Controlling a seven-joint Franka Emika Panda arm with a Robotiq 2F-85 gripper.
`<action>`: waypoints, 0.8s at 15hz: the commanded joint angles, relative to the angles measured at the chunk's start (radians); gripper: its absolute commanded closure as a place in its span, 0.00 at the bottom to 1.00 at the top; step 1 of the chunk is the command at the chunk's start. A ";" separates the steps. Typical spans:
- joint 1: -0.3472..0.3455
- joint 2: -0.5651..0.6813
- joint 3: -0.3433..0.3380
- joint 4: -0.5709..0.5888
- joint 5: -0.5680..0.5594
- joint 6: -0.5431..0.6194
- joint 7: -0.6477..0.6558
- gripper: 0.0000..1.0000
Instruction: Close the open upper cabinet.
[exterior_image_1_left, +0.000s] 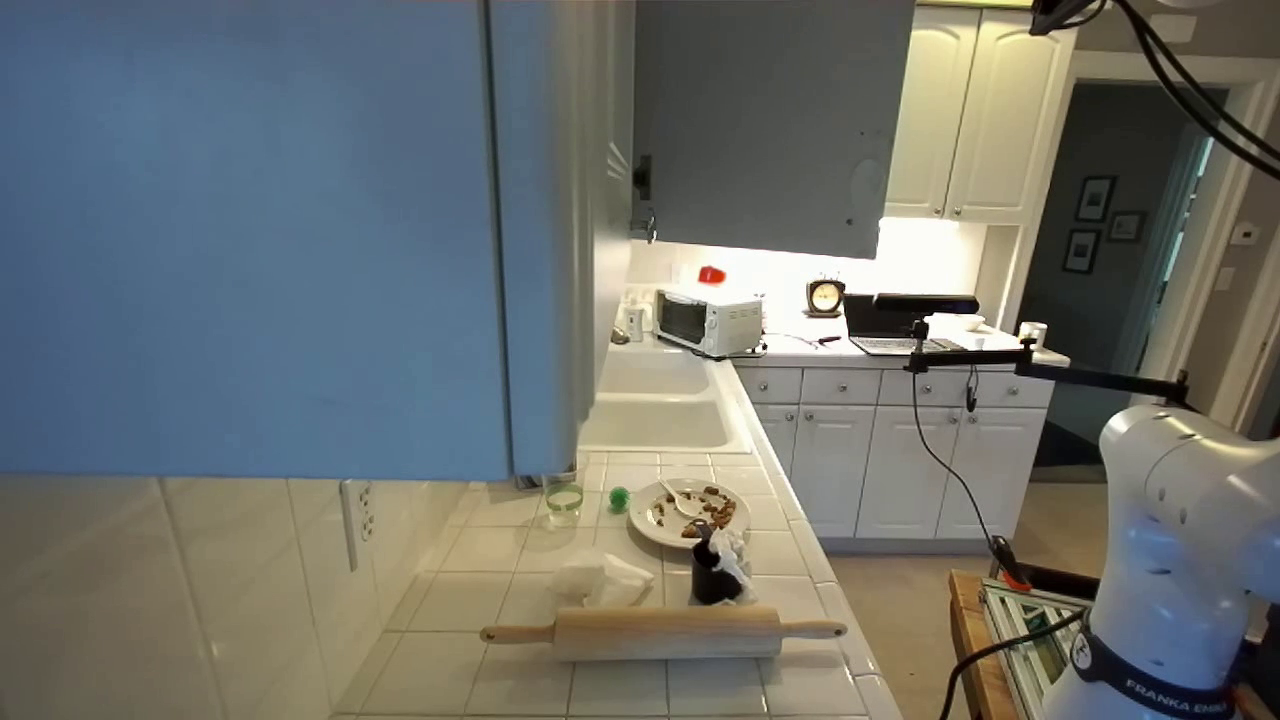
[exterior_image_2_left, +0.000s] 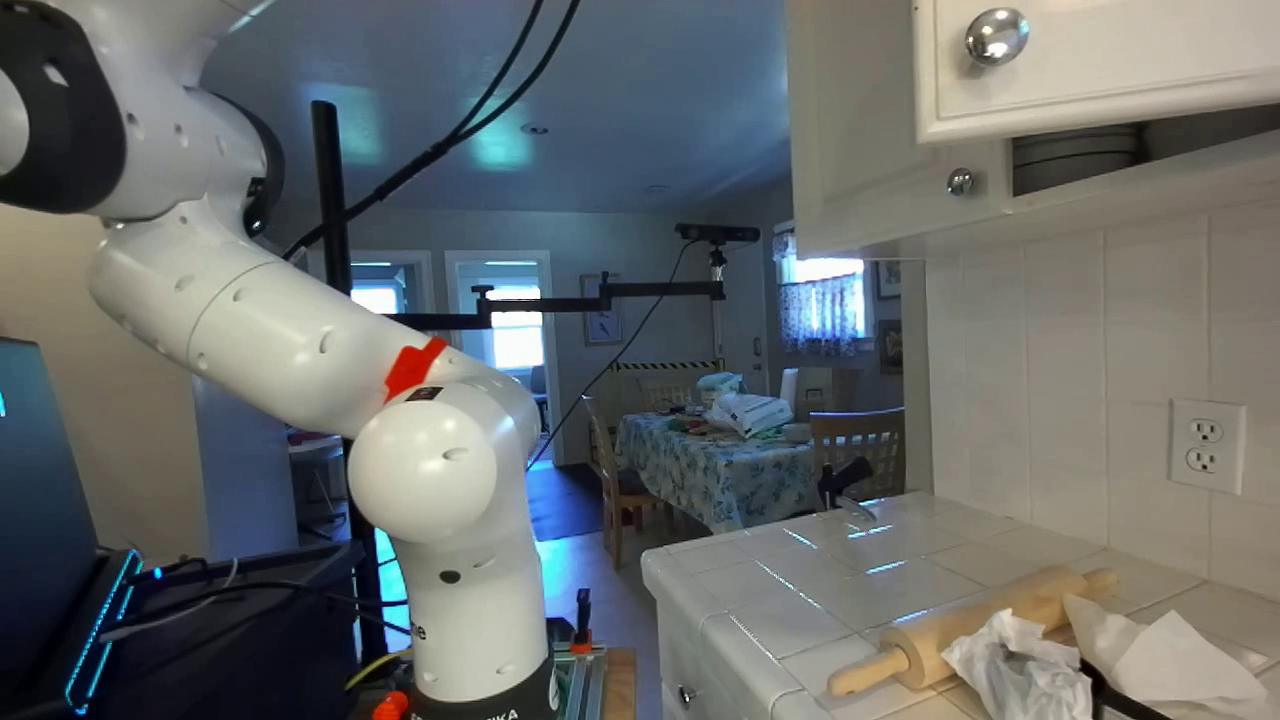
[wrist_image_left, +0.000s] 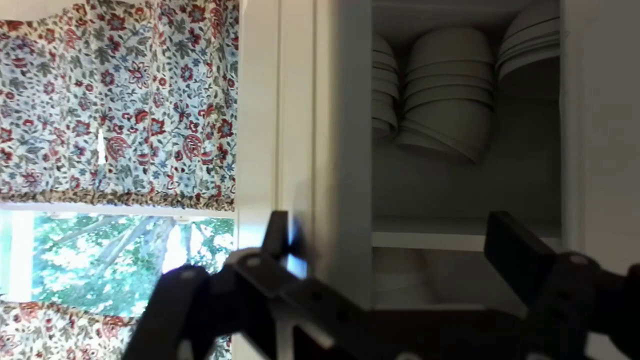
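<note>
The upper cabinet's open door shows its plain grey back (exterior_image_1_left: 760, 130) in an exterior view. Its white panelled front (exterior_image_2_left: 1090, 60) with a round knob shows in an exterior view, beside a shelf with grey dishes (exterior_image_2_left: 1075, 155). In the wrist view, which seems upside down, the gripper (wrist_image_left: 390, 235) is open. One finger is before the white panelled door face (wrist_image_left: 292, 125); the other is before the open cabinet interior (wrist_image_left: 465, 195) with stacked bowls (wrist_image_left: 450, 75). The door's edge lies between the fingers; contact cannot be told. The gripper is out of both exterior views.
A huge pale-blue panel (exterior_image_1_left: 250, 230) fills the near side in an exterior view. Below, a rolling pin (exterior_image_1_left: 668, 634), plate (exterior_image_1_left: 690, 535) and crumpled paper (exterior_image_1_left: 600, 578) lie on the tiled counter. A neighbouring door (exterior_image_2_left: 880, 150) has its own knob. A curtained window (wrist_image_left: 120, 100) is beside the door.
</note>
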 joint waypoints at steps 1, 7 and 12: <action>0.089 -0.017 -0.019 -0.013 0.049 0.002 -0.058 0.00; 0.172 -0.020 -0.032 -0.010 0.085 -0.012 -0.110 0.00; 0.262 -0.024 -0.058 -0.005 0.127 -0.036 -0.207 0.00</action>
